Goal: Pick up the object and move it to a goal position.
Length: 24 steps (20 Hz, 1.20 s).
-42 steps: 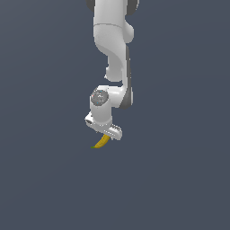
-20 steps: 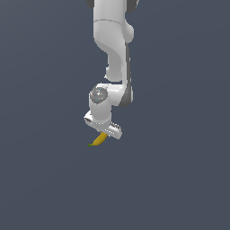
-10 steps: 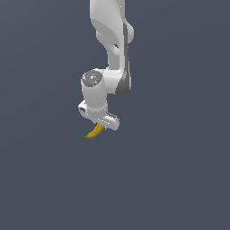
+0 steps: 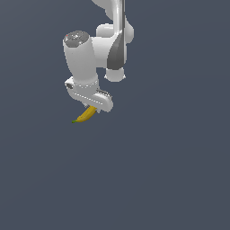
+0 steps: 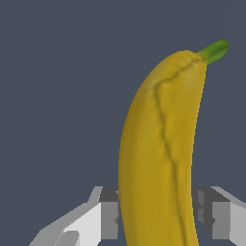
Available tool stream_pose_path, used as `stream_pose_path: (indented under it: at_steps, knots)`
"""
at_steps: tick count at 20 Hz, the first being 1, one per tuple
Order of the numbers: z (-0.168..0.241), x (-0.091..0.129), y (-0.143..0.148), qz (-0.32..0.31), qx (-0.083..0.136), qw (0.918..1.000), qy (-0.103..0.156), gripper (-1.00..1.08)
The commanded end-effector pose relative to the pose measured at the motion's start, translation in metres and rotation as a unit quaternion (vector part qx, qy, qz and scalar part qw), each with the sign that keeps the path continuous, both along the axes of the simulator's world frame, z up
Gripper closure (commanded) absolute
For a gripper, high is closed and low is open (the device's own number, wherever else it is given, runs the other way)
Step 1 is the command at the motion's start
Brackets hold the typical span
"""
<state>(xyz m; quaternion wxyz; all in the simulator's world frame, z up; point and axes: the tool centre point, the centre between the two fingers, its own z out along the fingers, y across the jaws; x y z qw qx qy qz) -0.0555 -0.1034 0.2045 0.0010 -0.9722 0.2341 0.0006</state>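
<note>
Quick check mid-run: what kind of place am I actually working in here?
Most likely a bare simulated test scene, not a real room: a flat, featureless grey backdrop, a smooth rendered white arm, and its end effector gripping a banana. No furniture or walls show.

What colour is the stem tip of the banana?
Green, on the yellow banana; the stem tip shows best in the wrist view.

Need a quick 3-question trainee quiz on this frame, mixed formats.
1. True or false: the tool is shut on the banana.
2. In the exterior view, the banana's green stem tip points toward: A) lower left, B) upper right, C) straight up.
3. Fill in: in the wrist view, the banana sits between the two ____.

Key: 1 true; 2 A; 3 fingers.
</note>
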Motion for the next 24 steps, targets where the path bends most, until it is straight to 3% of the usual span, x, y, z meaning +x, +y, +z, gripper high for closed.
stream_pose_path:
  at_steps: [1, 14, 24]
  knots:
    - [0.031, -0.006, -0.008, 0.000, 0.000, 1.0000, -0.001, 1.08]
    - [0.167, -0.028, -0.042, -0.001, -0.001, 1.0000, 0.000, 1.08]
    - [0.224, -0.033, -0.057, 0.000, -0.001, 1.0000, 0.000, 1.08]
